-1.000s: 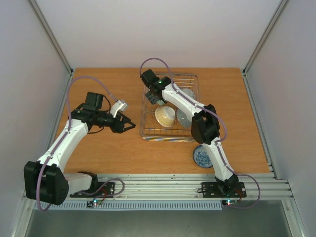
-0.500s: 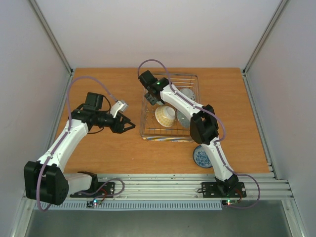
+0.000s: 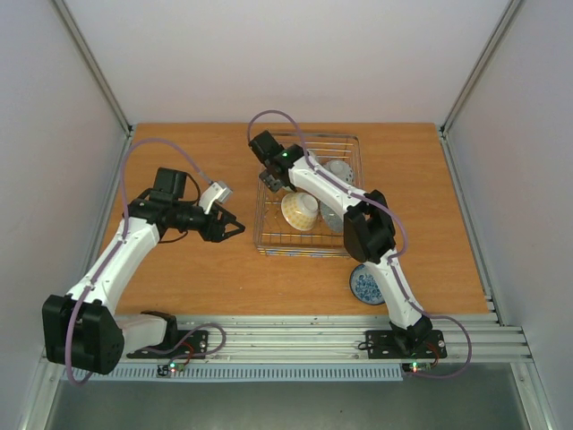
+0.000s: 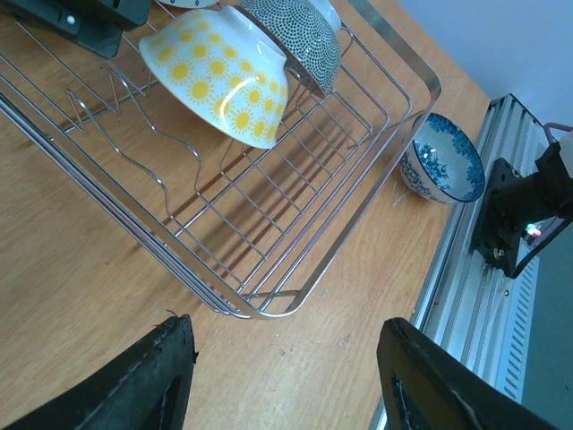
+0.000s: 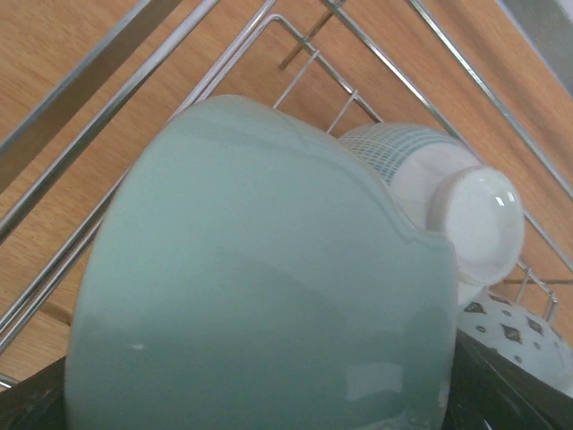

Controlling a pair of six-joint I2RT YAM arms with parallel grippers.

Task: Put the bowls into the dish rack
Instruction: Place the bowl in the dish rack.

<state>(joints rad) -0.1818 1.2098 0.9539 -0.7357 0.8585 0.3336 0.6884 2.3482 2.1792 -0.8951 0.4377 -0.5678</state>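
Wooden tabletop under plain white walls, and the dish rack is sitting right of centre, its long axis running from the near edge toward the far wall.

The right arm is stretching into the rack's far left corner, and the right gripper is hanging low there. A pale celadon bowl is filling its wrist view, rounded outer wall bulging toward the lens. Dark fingers are showing at both lower corners, one on each side of that bowl. I cannot tell whether they are pressing on it or standing just off it.

Behind it a white bowl with teal lines is lying tipped over, its foot ring pointing at the camera. A bowl with small diamond marks is peeking in at the lower right.

Over on the left wrist view, a yellow sunflower bowl is leaning on edge among the tines. A dotted bowl is tucked right behind it.

One bowl is waiting outside. The blue-patterned bowl is standing upright on the wood, mouth up, just past the rack's near right corner.

The left gripper is hovering over bare wood left of the rack's near left corner, pointing toward it. Its fingertips are spread wide apart with nothing between them.
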